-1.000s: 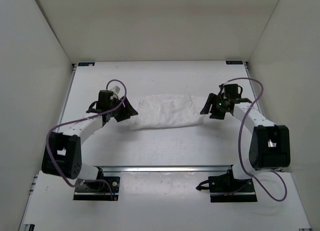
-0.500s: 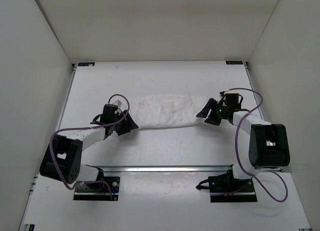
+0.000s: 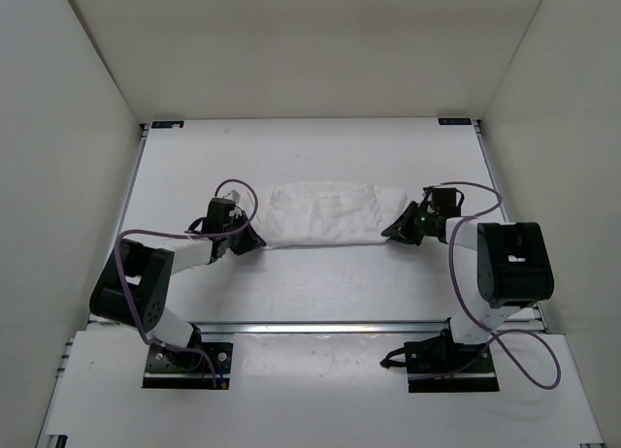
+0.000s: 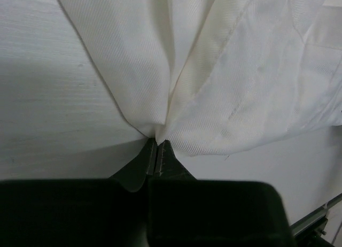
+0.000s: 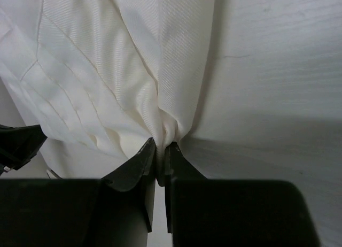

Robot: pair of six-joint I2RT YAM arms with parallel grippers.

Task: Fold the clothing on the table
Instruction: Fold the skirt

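Since the top view put the clothing as a wide band mid-frame on the table, we logged left gripper and right gripper at its ends, likely for a two-handed lift. Left wrist: jaws pinched a bunched edge, lower centre. Right wrist: same pinch, fabric gathered.

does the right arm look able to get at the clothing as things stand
Likely yes: the right claw is shut on the right end of the clothing, with nothing in between.

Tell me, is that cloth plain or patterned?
The clothing is white with a fine ribbed weave, clearest in the left wrist view.
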